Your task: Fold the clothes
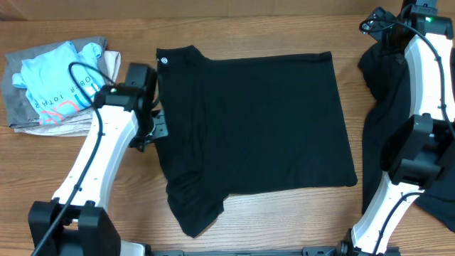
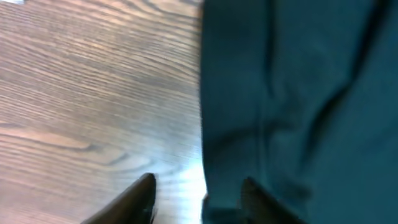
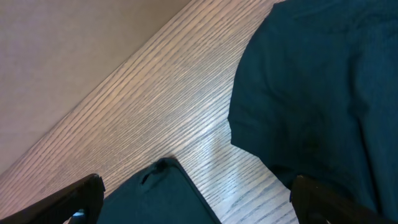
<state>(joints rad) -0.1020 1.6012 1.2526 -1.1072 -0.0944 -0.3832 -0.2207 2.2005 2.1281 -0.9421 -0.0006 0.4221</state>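
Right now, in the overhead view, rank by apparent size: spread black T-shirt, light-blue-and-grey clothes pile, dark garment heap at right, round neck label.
1. Spread black T-shirt.
2-3. Light-blue-and-grey clothes pile and dark garment heap: unsure; the right arm hides part of the heap.
4. Round neck label, smallest.

White-shelled arms (image 1: 99, 153) with black joints (image 1: 138, 80), looping black cables (image 1: 91, 71), one green light (image 1: 429, 19).

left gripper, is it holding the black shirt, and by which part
Nothing is held. The left gripper is open, with the edge of the black shirt lying well below its fingers, not pinched. The right gripper is open too.
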